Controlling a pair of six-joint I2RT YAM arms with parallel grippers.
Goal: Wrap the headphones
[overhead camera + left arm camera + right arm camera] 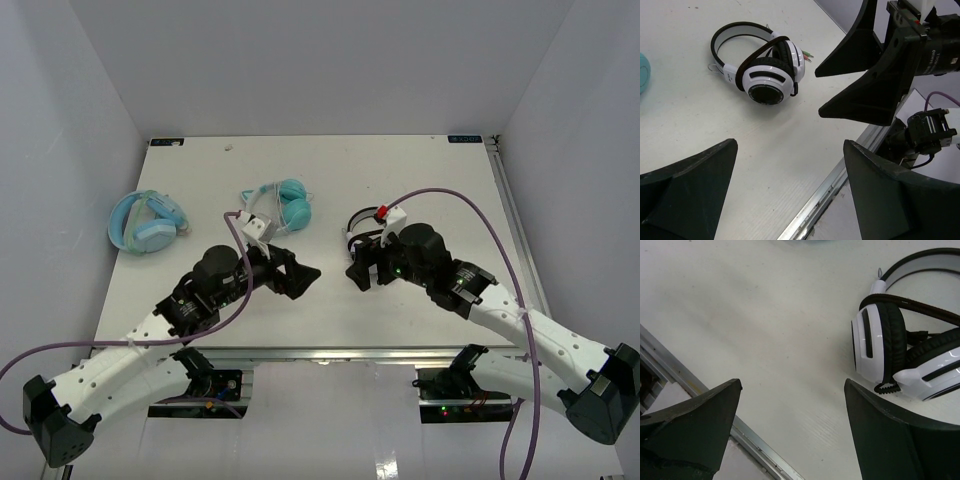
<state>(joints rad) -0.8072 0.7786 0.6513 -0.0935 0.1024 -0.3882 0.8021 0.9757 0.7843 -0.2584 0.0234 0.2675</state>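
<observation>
The black-and-white headphones lie on the table right of centre, partly hidden under my right arm. In the left wrist view the headphones lie on their side with the earcups together, and small plugs show beside them. In the right wrist view the headphones lie at the right, just beyond my right finger. My left gripper is open and empty, left of the headphones above the middle of the table. My right gripper is open and empty, right beside the headphones.
Teal cat-ear headphones lie behind my left gripper. Chunky light-blue headphones lie at the far left. The table's metal front rail runs on the near side of both grippers. The two grippers face each other closely.
</observation>
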